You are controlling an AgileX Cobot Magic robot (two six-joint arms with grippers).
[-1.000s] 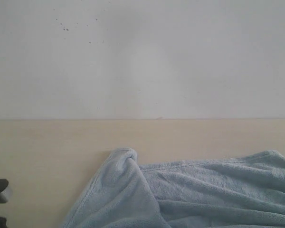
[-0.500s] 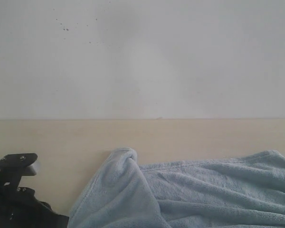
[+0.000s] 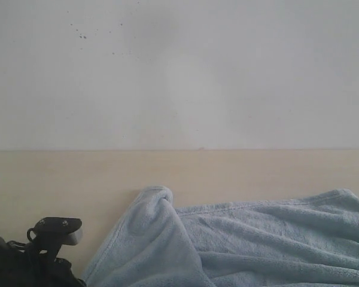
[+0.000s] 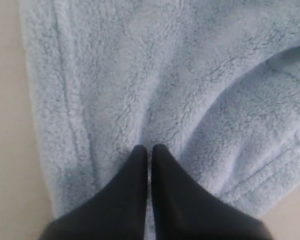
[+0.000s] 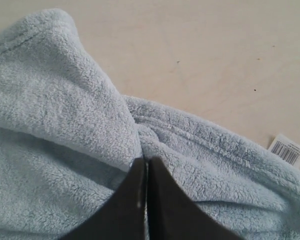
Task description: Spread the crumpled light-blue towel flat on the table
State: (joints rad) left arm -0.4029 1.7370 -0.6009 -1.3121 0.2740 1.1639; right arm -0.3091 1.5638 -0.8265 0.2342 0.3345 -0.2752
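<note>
I see a small white tag (image 5: 287, 149) with black bars, too tiny to read. The fluffy blue towel (image 3: 257, 239) lies bunched on the smooth cream table (image 3: 227, 170). My left pincer (image 4: 150, 148) and right pincer (image 5: 146, 160) are each pressed together.

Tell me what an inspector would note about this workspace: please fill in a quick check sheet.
Surface: beige table, smooth and bare apart from the towel.
Job's things: light-blue towel, crumpled in folds, not yet flat; it runs past the picture's edge. White barcode label at one hem.
Clutter: nothing seen.
Grippers: left gripper has its jaws together, tips on the cloth. Right gripper has its jaws together where folds meet. Whether either pinches cloth cannot be told.
Cables: a small dark loop on the left arm may be one; too small to tell.
Surroundings: plain white-grey wall with a few dark specks.
</note>
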